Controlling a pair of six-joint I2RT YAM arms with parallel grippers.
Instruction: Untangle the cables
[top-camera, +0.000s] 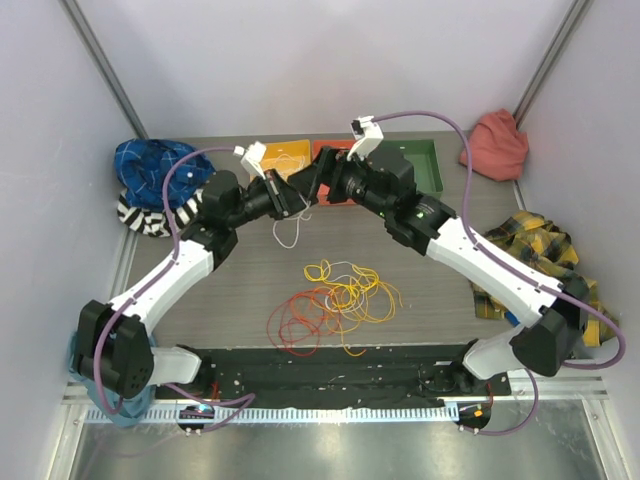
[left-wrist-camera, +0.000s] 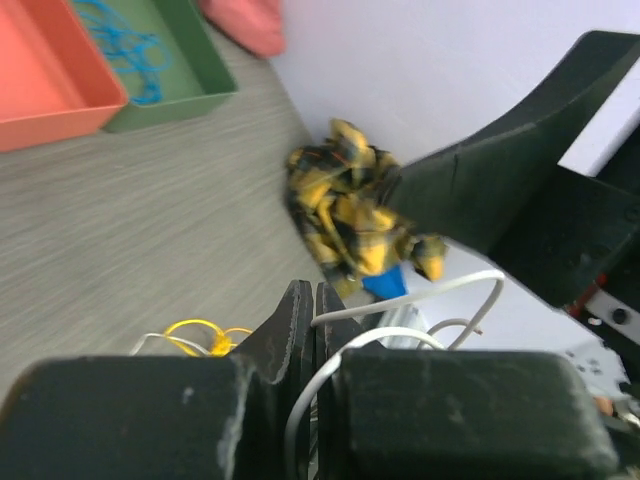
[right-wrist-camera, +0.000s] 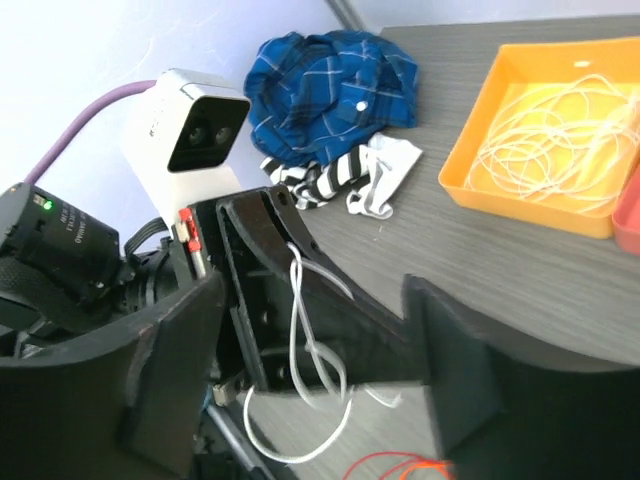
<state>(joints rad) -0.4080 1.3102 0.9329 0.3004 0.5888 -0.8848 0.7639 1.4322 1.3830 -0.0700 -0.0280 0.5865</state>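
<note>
Your left gripper (top-camera: 298, 203) pinches the white cable (top-camera: 289, 233), which dangles just under its tips. Your right gripper (right-wrist-camera: 320, 340) faces it, fingers spread to either side of that cable. The other cables (top-camera: 335, 295) lie well below both.

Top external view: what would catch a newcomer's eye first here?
Over the far middle of the table, the left pincer is shut on a white cable that dangles below it, with the right pincer open and facing it at close range. Nearer the bases lies the tangle of yellow, orange and red cables.
</note>
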